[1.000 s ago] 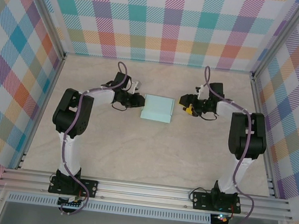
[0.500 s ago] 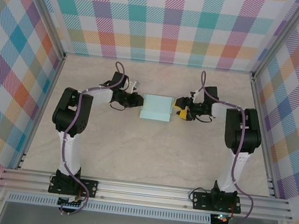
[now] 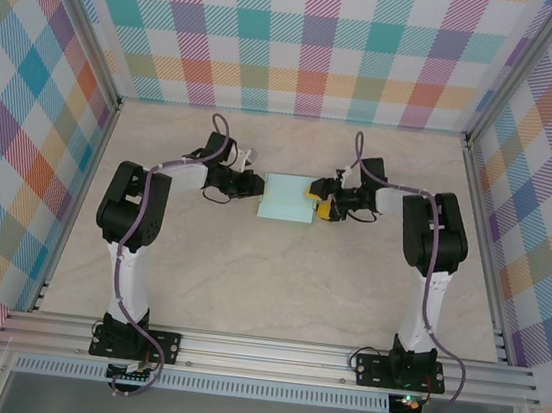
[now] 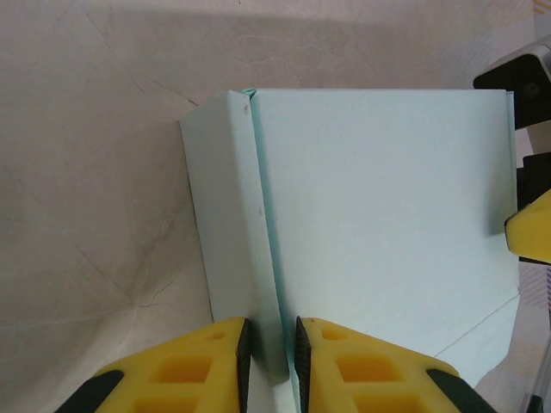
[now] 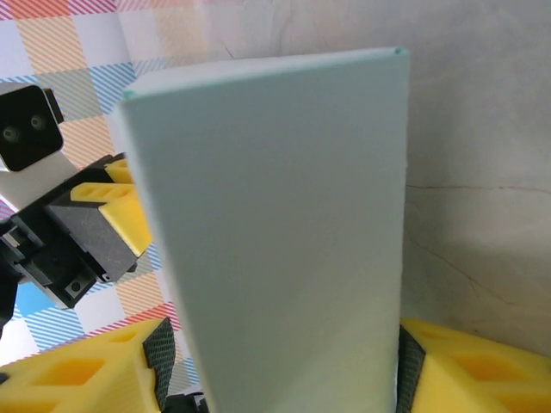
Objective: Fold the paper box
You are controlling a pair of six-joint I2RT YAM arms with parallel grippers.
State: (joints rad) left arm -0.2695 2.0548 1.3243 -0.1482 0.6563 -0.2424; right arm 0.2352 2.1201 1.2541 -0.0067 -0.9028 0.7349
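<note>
The paper box point(image 3: 289, 199) lay on the table point(image 3: 275, 297), its thin flap pinched by the nearly closed left gripper point(image 4: 269, 357), its other end between the wide jaws of the right gripper point(image 5: 280, 370), contact unclear; a hard or skewed squeeze might have crumpled the card.

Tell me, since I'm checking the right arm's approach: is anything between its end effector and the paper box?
Nothing visible does. The right end effector straddles the paper box, one finger over its top, the other just off its right edge. The left end effector pinches the box's opposite edge.
</note>
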